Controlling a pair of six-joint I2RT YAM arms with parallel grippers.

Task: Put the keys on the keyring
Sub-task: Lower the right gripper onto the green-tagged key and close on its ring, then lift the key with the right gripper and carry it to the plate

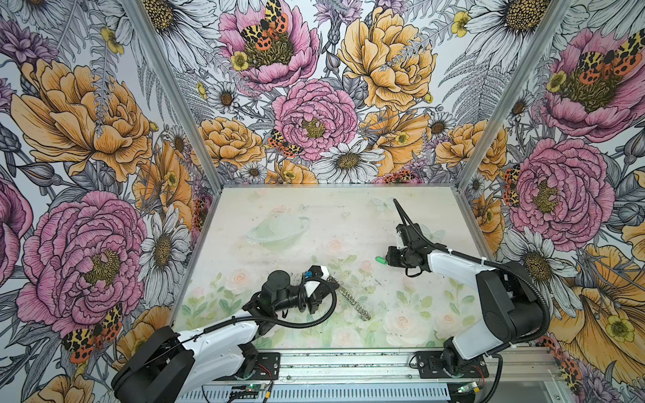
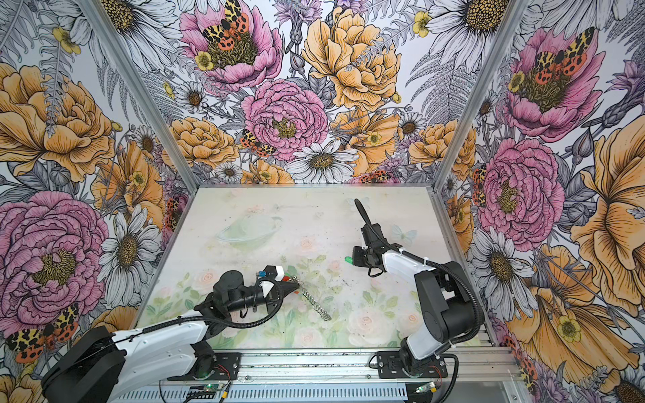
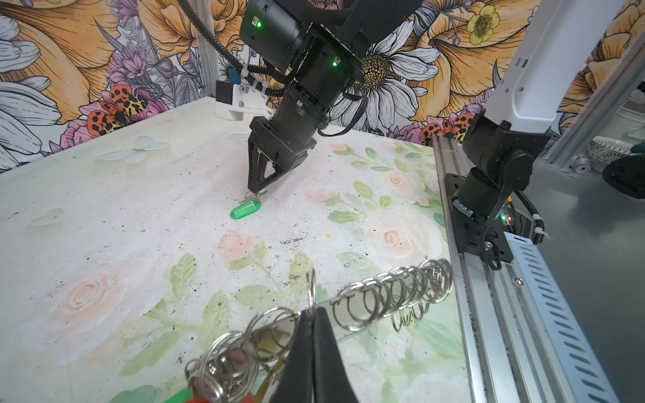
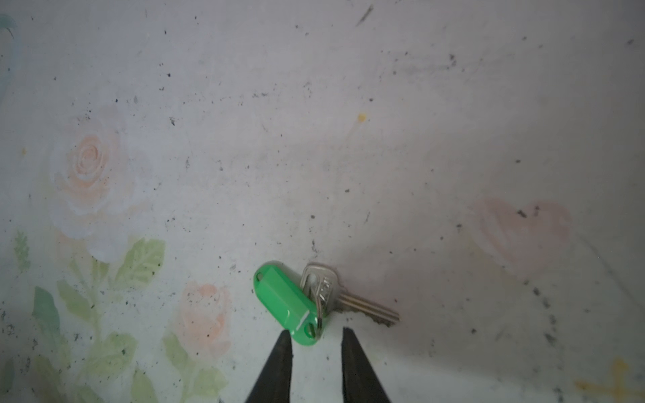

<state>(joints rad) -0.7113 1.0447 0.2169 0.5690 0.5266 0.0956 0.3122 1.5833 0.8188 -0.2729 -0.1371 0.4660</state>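
Two arms: one holds, one fetches, well apart on the bench (image 1: 314, 223).
Left end effector (image 3: 312, 315): clenched on the flat band of the keyring (image 3: 368, 305). The hoop sticks out from the grip and looks raised off the bench, with its fringe of small rings (image 3: 408, 289) strung along it.
At the hoop already: red and green tags sit among the rings beside the left grip. They are cut off by the frame edge, so the keys cannot be counted.
Loose key (image 4: 352, 303): flat on the bench. A small split ring (image 4: 319, 315) joins it to its green tag (image 4: 284, 301), and the two lie side by side at an angle.
Right end effector (image 4: 314, 333): released, jaws apart and low, with the ring end of the tag between the tips. Contact cannot be confirmed.
Step in hand (judged): picking up the green-tagged key.
Grip: close across the tag's narrow width, close to the split ring, so the key hangs free for threading.
Depth: the tag is smooth, rounded plastic, so a bite on its very end may squirt it out. Reach a touch further along it before closing.
Descent: bring the tips down to bench level without jamming them. The tag lies low.
Lift: straight up and slow, since the key will likely swing.
Risk: catching only the split ring, which could twist loose.
Left side: hold the hoop level and quiet until the key arrives.
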